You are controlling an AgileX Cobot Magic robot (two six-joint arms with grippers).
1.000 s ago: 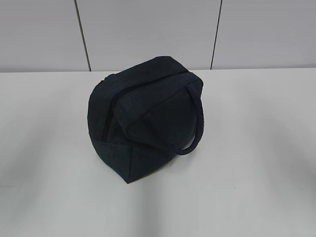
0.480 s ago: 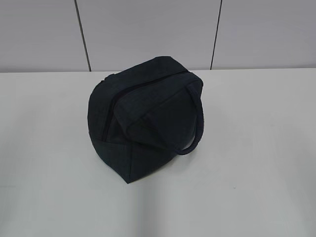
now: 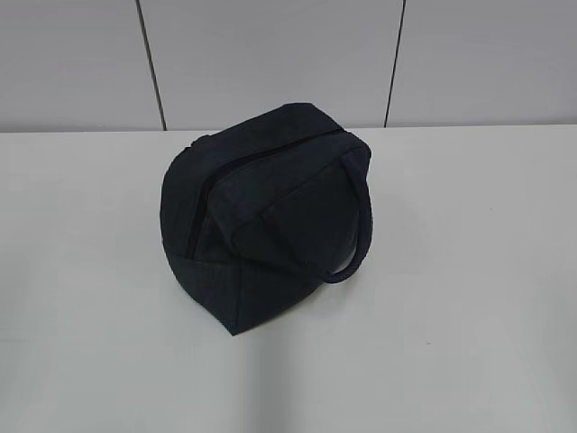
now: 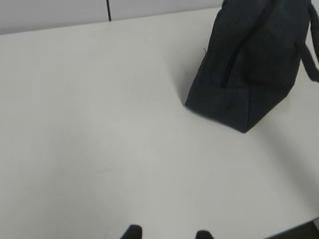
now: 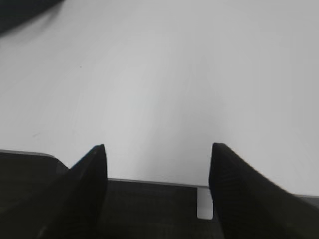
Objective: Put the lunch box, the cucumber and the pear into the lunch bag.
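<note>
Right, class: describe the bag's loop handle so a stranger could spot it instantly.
Start at the white table, then find the dark navy lunch bag standing mid-table. The loop handle arcs down its right side: a thin rounded cord, unlike the flat fabric panels.

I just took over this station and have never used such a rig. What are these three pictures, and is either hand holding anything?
This is a two-armed robot at a white table. The wide picture comes from a camera in front, looking down at a slant. The other two come from cameras on the wrists.

On the table sits the lunch bag, dark navy, zipped shut as far as I can see, one loop handle hanging on its right side. The lunch box, cucumber and pear appear in no picture.

The left wrist view shows the bag ahead and only the two tips of the left hand, a gap between them, nothing held. The right wrist view shows the right hand with fingers wide apart over bare table, also empty.
</note>
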